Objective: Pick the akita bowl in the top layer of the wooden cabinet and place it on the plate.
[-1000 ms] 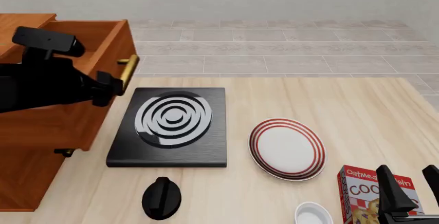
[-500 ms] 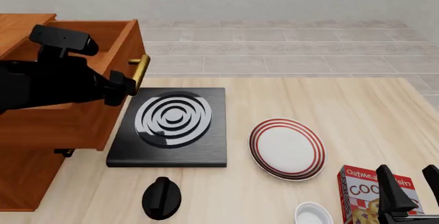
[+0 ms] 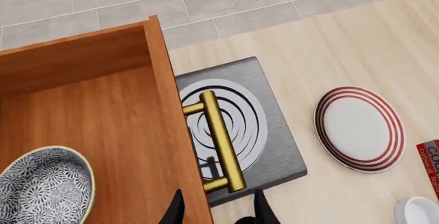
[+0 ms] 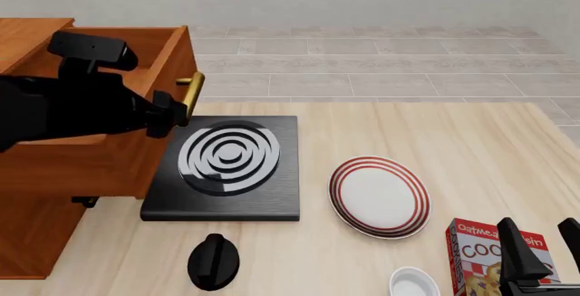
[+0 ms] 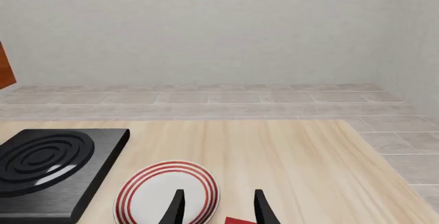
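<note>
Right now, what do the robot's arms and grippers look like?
Both are matte black all over. The left arm is thick and chunky, with a boxy black block on top. The left gripper and right gripper each end in two thin, flat, tapering black fingers. No cables or markings show.

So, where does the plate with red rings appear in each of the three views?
Front view: the plate lies right of centre on the table, right of the stove.
Left wrist view: the plate is at the right side, beyond the stove.
Right wrist view: the plate is at the lower edge, next to the stove.
Shared landmark: the stove.
</note>
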